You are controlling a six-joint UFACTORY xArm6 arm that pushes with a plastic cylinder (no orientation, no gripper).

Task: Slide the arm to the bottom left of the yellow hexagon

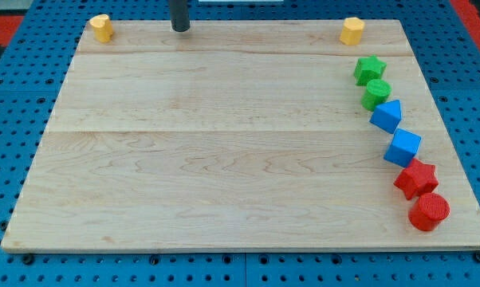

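My tip (180, 29) rests near the top edge of the wooden board (224, 151), left of centre. The yellow hexagon (352, 30) stands at the top right corner, far to the right of my tip. A yellow heart-like block (101, 27) stands at the top left corner, to the left of my tip. My tip touches no block.
A column of blocks runs down the right edge: green star (369, 69), green round block (376, 94), blue triangle (387, 115), blue cube (403, 147), red star (416, 178), red round block (429, 211). Blue pegboard surrounds the board.
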